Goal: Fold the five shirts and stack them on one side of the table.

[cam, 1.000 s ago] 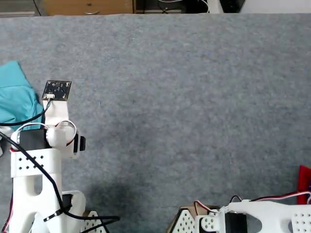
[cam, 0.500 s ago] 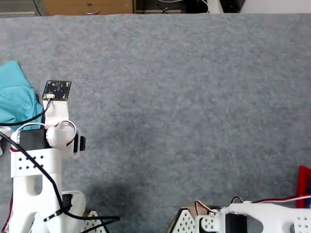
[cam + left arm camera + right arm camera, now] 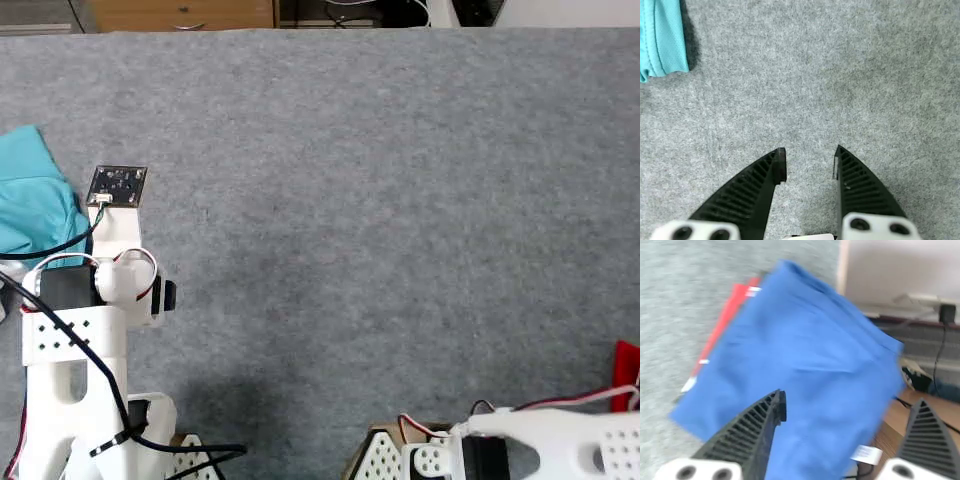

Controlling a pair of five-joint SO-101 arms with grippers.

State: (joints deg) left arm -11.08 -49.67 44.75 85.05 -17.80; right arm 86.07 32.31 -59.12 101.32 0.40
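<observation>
at the lower right of the high view the right arm (image 3: 545, 450) lies low. its hand (image 3: 851, 402) is spread wide open, holding nothing, above a blue shirt (image 3: 805, 350) that lies on a red shirt (image 3: 735, 305) whose corner shows at the right edge of that frame. at lower left stands the left arm (image 3: 75, 340), its hand (image 3: 809, 162) open and empty over bare grey tabletop (image 3: 400, 200). beyond it, at the left edge, lies a teal shirt (image 3: 30, 200).
</observation>
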